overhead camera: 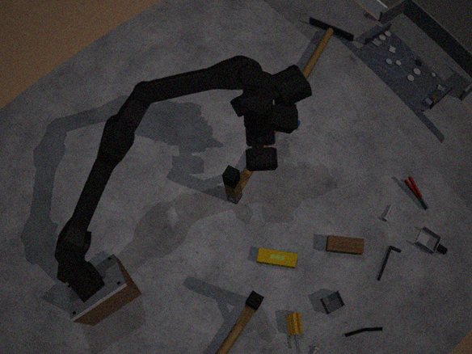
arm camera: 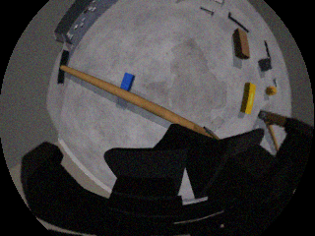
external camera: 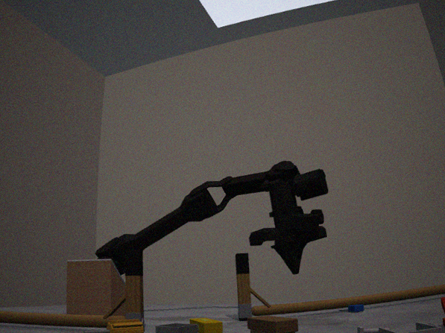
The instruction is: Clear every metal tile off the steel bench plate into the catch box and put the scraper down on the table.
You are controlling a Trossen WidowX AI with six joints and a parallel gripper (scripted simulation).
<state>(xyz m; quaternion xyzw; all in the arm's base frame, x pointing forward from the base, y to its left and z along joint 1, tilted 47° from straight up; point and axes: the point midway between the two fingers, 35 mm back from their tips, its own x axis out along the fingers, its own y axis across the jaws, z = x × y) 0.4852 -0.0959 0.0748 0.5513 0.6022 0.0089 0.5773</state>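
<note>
Above scraper (overhead camera: 317, 53) — gripper (external camera: 293, 266) closed, empty

The top view is looking steeply down from high above, taking in the whole table (overhead camera: 354, 167). The exterior view is sitting low at table level, close behind the clutter, facing the walls. The wrist view is peering down through a fisheye. All three are sharing the long scraper (overhead camera: 316, 57).

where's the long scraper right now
In the top view the long scraper lies on the table, its dark blade end by the steel bench plate at upper right, its handle running down-left under the raised, shut, empty claw.
</note>
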